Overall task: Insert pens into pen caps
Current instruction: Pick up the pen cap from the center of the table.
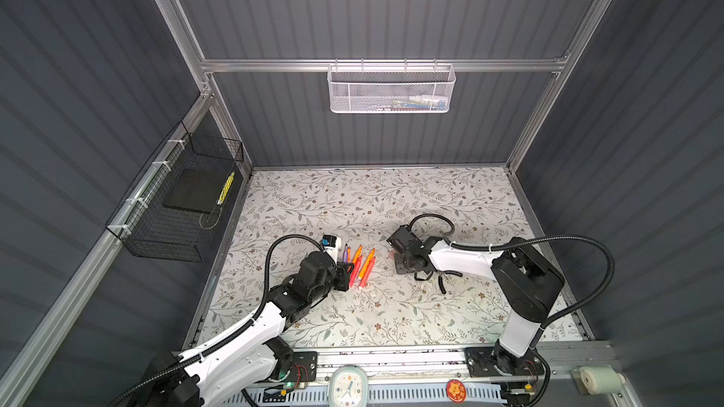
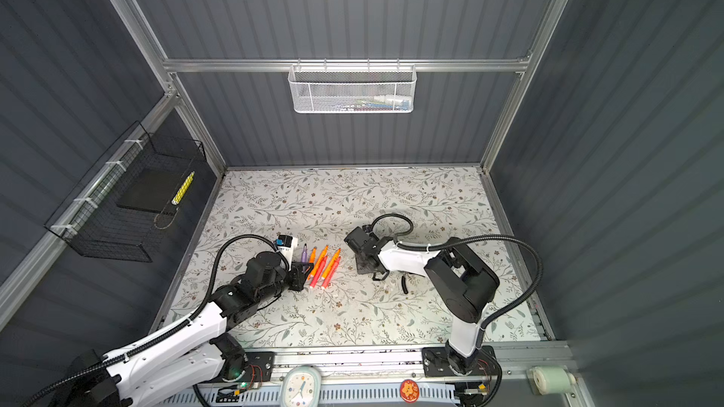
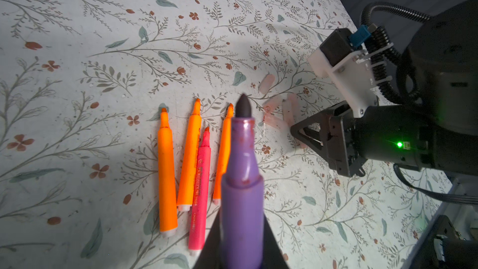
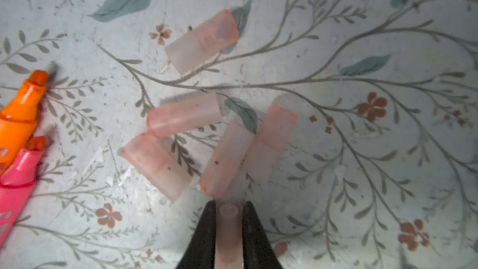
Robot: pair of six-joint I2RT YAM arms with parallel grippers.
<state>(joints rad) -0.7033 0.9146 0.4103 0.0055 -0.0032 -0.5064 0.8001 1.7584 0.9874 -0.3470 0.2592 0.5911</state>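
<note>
Purple pen (image 3: 241,190), cap (image 4: 229,231) gripped; pens (image 3: 190,156), caps (image 4: 185,115) flat.

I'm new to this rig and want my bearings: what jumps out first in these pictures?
The purple pen fills the left wrist view, clamped uncapped in the left end effector, beside a row of orange and pink pens lying on the floral table. The right end effector pinches one translucent cap, with five loose caps scattered on the table before it.
</note>
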